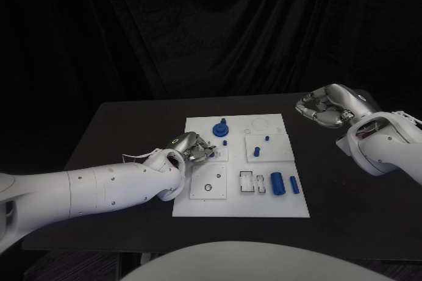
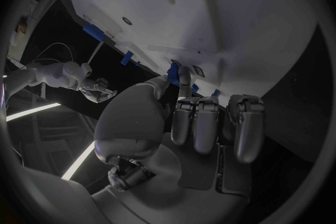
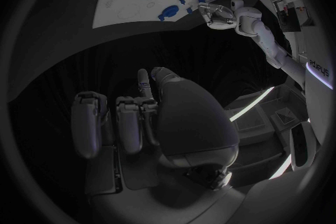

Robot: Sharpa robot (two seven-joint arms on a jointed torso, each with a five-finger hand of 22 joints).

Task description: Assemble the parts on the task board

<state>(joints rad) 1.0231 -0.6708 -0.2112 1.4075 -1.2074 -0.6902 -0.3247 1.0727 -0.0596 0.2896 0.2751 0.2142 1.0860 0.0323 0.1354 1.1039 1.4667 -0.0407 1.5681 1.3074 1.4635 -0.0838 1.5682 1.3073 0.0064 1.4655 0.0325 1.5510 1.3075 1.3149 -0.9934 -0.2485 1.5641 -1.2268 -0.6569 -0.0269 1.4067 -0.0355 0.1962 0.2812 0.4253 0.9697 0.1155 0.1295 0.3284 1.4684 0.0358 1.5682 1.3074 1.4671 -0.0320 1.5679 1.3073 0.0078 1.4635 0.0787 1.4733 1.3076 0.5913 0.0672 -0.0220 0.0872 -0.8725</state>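
The white task board (image 1: 264,205) lies in the middle of the black table. On it are a round blue part with a peg (image 1: 220,130), short blue pegs (image 1: 256,151) and two blue cylinders (image 1: 277,183) near its right edge. My left hand (image 1: 195,148) sits over the board's left edge with fingers curled, pinching a small blue part (image 2: 173,73) between thumb and a fingertip, just above the board (image 2: 175,0). My right hand (image 1: 330,107) hangs raised beyond the board's back right corner, fingers curled in on nothing (image 3: 150,117).
A square plate with a round hole (image 1: 208,182) and rectangular slots (image 1: 252,182) lie on the board's near half. Bare black table (image 1: 123,135) stretches on both sides of the board; a dark curtain hangs behind.
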